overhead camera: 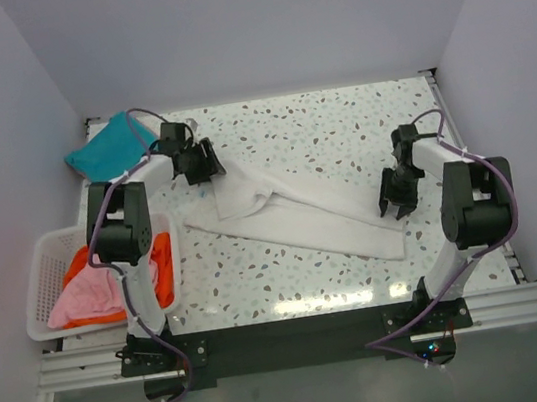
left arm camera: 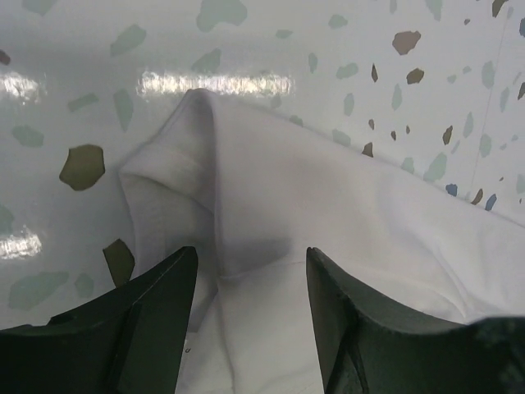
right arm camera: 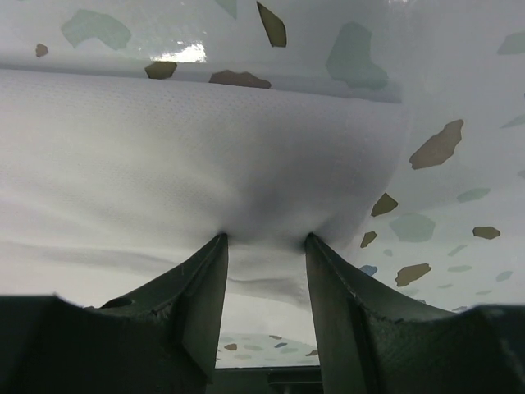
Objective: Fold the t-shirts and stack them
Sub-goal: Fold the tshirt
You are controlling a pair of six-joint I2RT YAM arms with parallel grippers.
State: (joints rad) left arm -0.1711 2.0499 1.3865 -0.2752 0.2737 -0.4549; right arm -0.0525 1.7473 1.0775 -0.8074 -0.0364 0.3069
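Note:
A white t-shirt [overhead camera: 296, 212] lies crumpled in a long band across the middle of the table. My left gripper [overhead camera: 206, 162] is open at its far left end. In the left wrist view the fingers [left arm camera: 168, 287] straddle the white cloth [left arm camera: 271, 189] without closing on it. My right gripper [overhead camera: 397, 205] is at the shirt's near right end. In the right wrist view its fingertips [right arm camera: 220, 245] stand apart and press into the white cloth [right arm camera: 205, 148]. A teal t-shirt [overhead camera: 107, 149] lies at the back left. Pink [overhead camera: 83, 297] and orange [overhead camera: 165, 267] shirts lie in the basket.
A white lattice basket [overhead camera: 44, 265] stands at the left edge beside the left arm's base. The speckled tabletop [overhead camera: 339, 130] runs to grey walls on three sides. A black rail [overhead camera: 289, 334] crosses the near edge.

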